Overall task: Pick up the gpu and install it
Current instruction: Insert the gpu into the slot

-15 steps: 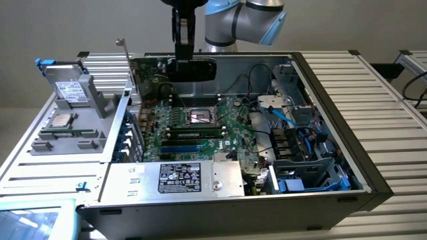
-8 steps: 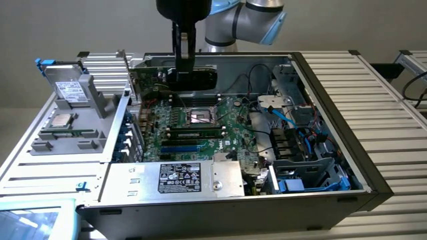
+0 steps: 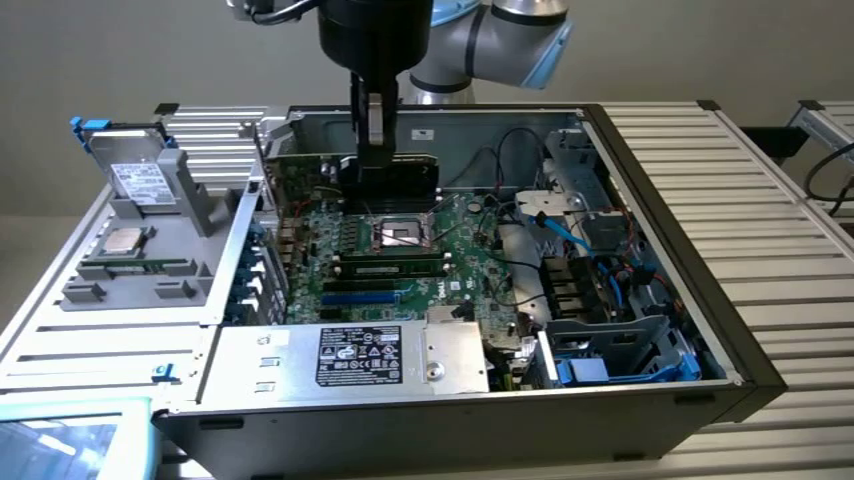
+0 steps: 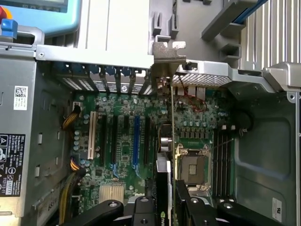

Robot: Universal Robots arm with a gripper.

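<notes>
At upper centre of the exterior view, the gpu (image 3: 388, 182) is upright on its long edge over the motherboard (image 3: 441, 285), toward the rear wall of the computer case (image 3: 694, 330). A black fan block is turned toward the camera. In the wrist view the card is seen edge-on as a thin green board ending in a silver bracket (image 4: 168, 55) at the row of rear slot covers. Whether its edge is seated in a slot cannot be told. The gripper (image 3: 378, 162) is opening around the card, with a finger (image 4: 141, 209) on each side (the board runs between them).

Case contents noted: motherboard with bare CPU socket (image 3: 400, 232), one memory stick (image 3: 390, 266), power supply (image 3: 267, 362), blue cables (image 3: 567, 235). A grey fixture (image 3: 187, 200) at the exterior view's left carries a processor (image 3: 124, 240) and a drive (image 3: 138, 180).

Labels: black sticker (image 3: 358, 357) on the power supply, print too small to be read; white code label (image 4: 20, 97), likewise.
</notes>
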